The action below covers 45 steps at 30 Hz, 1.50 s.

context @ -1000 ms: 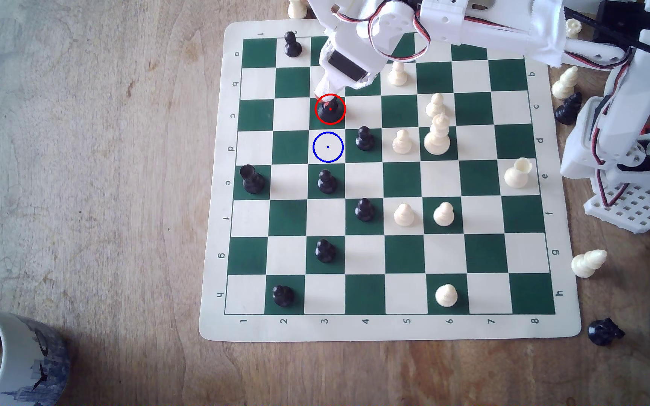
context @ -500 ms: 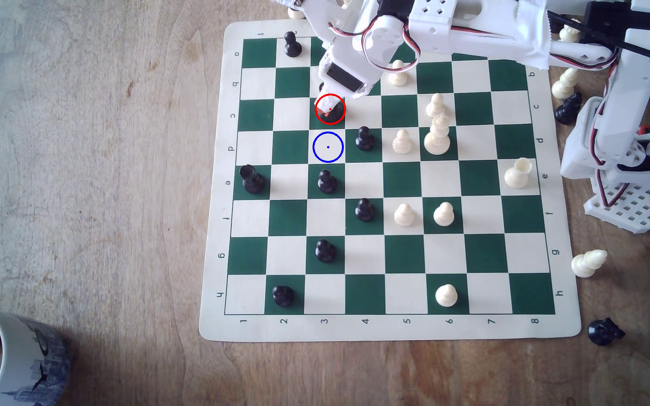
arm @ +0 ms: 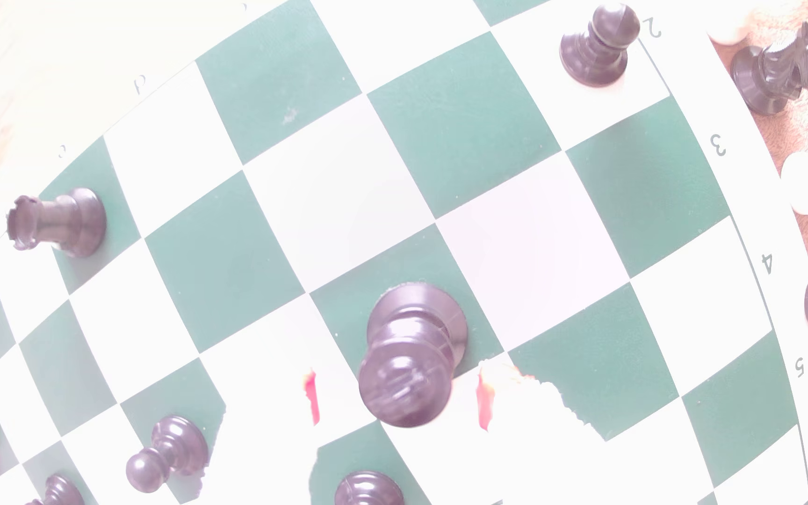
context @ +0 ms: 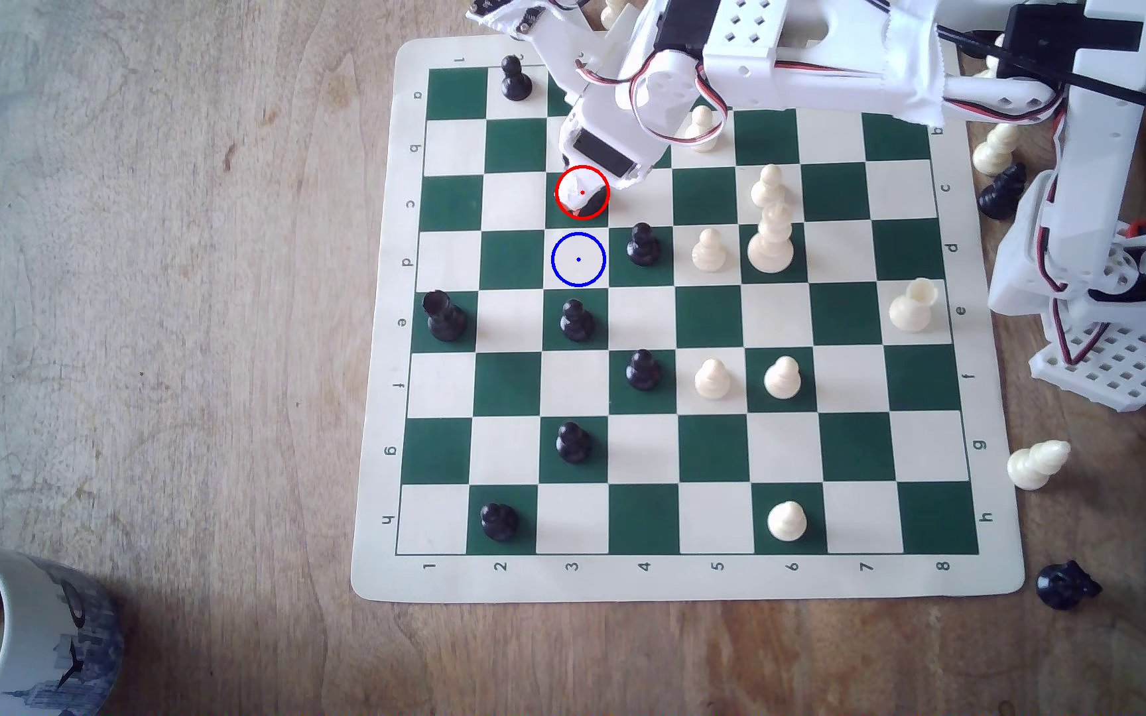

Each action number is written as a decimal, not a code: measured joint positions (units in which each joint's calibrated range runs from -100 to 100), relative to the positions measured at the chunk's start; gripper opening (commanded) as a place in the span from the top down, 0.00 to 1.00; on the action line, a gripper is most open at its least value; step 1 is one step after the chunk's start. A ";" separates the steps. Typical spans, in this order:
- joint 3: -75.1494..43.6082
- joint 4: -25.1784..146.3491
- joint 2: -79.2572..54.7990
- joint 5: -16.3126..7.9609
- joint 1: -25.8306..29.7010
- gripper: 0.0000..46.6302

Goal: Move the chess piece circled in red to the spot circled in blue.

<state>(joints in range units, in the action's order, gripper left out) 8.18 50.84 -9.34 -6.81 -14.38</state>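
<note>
The chess piece circled in red (context: 599,200) is a tall black piece on a green square, mostly covered by my white gripper (context: 578,199) in the exterior view. In the wrist view the same piece (arm: 412,359) stands upright between my two red-edged fingers (arm: 484,403). A gap shows on each side of it, so the gripper (arm: 398,398) is open around its top. The spot circled in blue (context: 578,259) is the cream square directly below the piece in the exterior view, and nothing stands on it.
A black pawn (context: 642,244) stands just to the exterior view's right of the blue spot, and another (context: 576,320) just below it. A black rook (context: 444,317) sits near the board's left edge. White pieces fill the right half. A mug (context: 19,633) is at bottom left.
The gripper has come down over the red-circled piece and now covers most of it. The arm's upper links have shifted to the exterior view's left. The piece stays on its square.
</note>
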 measured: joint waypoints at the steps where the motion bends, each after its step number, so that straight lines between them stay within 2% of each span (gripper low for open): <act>1: 0.18 -0.80 0.00 -0.05 0.00 0.64; 15: 1.45 -3.90 0.00 -0.78 0.00 0.64; 31: 1.45 -3.11 0.00 -1.71 0.88 0.69; 45: 1.45 -3.11 0.00 -1.71 0.88 0.80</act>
<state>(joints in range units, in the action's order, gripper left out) 9.62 47.73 -9.34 -8.52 -13.50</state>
